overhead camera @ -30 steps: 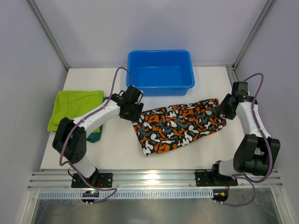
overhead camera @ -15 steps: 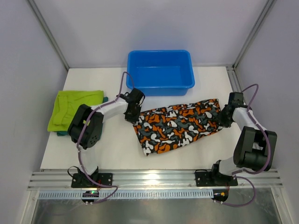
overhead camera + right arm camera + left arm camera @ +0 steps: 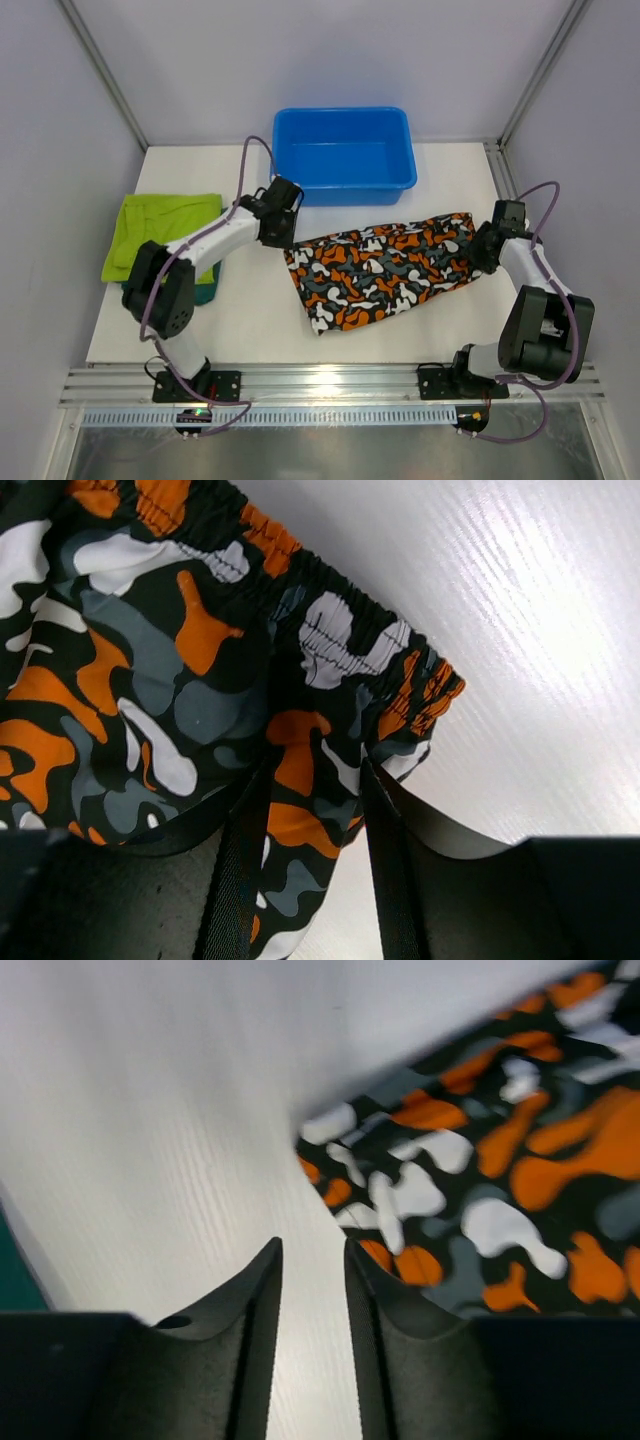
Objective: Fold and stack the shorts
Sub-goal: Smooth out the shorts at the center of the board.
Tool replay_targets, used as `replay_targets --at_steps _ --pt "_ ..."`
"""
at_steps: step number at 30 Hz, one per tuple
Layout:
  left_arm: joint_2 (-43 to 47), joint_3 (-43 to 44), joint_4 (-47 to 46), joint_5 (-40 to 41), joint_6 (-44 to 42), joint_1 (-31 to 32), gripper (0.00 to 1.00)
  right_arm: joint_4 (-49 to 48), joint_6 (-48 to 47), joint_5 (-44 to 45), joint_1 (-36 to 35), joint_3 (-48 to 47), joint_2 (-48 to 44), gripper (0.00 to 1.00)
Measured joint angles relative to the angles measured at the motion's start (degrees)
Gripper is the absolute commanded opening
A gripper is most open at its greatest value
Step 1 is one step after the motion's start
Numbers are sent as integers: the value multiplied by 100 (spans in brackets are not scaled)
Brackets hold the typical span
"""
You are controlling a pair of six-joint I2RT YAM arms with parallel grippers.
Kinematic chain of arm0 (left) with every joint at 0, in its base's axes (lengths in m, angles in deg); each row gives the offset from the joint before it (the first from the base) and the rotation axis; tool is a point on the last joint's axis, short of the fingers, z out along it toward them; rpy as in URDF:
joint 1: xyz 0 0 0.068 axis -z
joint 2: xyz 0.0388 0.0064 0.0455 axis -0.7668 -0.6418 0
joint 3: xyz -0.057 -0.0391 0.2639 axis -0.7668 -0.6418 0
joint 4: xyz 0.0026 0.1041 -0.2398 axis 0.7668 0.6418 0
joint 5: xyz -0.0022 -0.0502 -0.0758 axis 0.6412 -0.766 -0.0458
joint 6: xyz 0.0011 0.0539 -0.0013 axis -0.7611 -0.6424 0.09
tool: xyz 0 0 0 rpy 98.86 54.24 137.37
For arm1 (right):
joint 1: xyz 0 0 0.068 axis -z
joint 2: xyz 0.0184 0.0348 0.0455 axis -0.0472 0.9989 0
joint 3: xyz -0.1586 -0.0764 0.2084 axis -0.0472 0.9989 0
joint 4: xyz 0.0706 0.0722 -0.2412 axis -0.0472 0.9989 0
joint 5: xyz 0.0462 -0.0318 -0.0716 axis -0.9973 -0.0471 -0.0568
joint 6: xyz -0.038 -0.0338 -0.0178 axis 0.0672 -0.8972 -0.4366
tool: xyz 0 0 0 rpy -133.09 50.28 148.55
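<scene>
From above we see the whole layout, which neither wrist camera gives. The camouflage shorts [image 3: 380, 268] lie spread on the white table [image 3: 250, 325] in the centre of the frame, slanting up toward the right. The lime shorts [image 3: 160, 228] sit folded at the left, on top of the dark teal shorts [image 3: 206, 288], of which only a lower edge shows. A blue tub [image 3: 345, 185] stands at the upper centre.

The left wrist view shows what the overhead cannot. The left gripper [image 3: 312, 1250] has its fingers [image 3: 250, 1310] only a narrow gap apart, with bare table between them. The corner of the camouflage print lies just beyond the tips, near the middle of that frame.

In the right wrist view the gathered elastic waistband slants from the upper left to the right of the middle. The right gripper [image 3: 315, 770] has printed cloth in the gap between its fingers [image 3: 240, 870], which stand moderately apart. We cannot tell whether they press on it.

The print is orange, white and grey blotches on black, with an orange stitched waistband edge.
</scene>
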Motion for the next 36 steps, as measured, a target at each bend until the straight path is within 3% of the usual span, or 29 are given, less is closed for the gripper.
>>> replay_targets --at_steps 3,6,10,16,23,29,36 --pt "898 -249 -2 81 131 669 42 -50 61 -166 0 98 -166 46" --pt "2017 -1220 -251 -275 352 1342 46 -74 76 -229 0 153 -227 46" --pt "2570 -2260 -308 -734 632 1591 50 -66 74 -273 0 262 -310 46" --pt "2693 -3047 -575 -1132 1106 1663 55 -68 79 -282 0 459 -474 46" --pt "2179 -2914 -1250 -1241 1379 1705 53 -55 74 -291 0 490 -525 46" --pt "2188 -2763 -1283 -984 1611 1827 56 -55 74 -293 0 490 -555 46" --pt "2011 -2739 -1390 -898 1790 1827 53 -55 74 -291 0 490 -555 46"
